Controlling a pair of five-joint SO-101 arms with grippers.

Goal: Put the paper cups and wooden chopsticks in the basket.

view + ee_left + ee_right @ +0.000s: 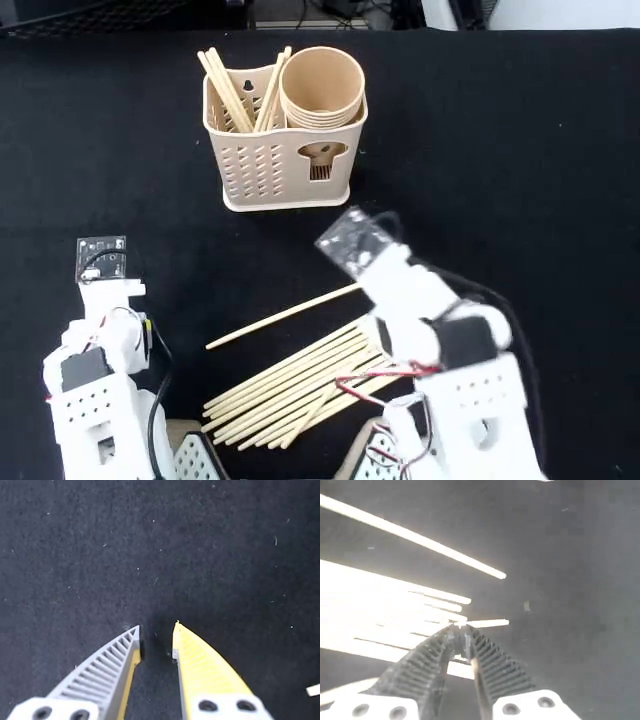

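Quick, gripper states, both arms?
Left gripper: open, empty.
Right gripper: closed over the loose chopsticks; grip on one unclear.

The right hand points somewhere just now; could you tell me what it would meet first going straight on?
Probably the loose chopsticks on the table: the right hand points down at that pile, near the sticks' ends. How far above them it hangs is unclear.

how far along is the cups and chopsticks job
Done: the paper cups sit stacked in the basket, with a few chopsticks standing beside them. In hand: the right gripper is shut at the loose chopstick pile; whether it grips one is unclear. The left gripper is open over bare table. Left: that pile, lying on the table.
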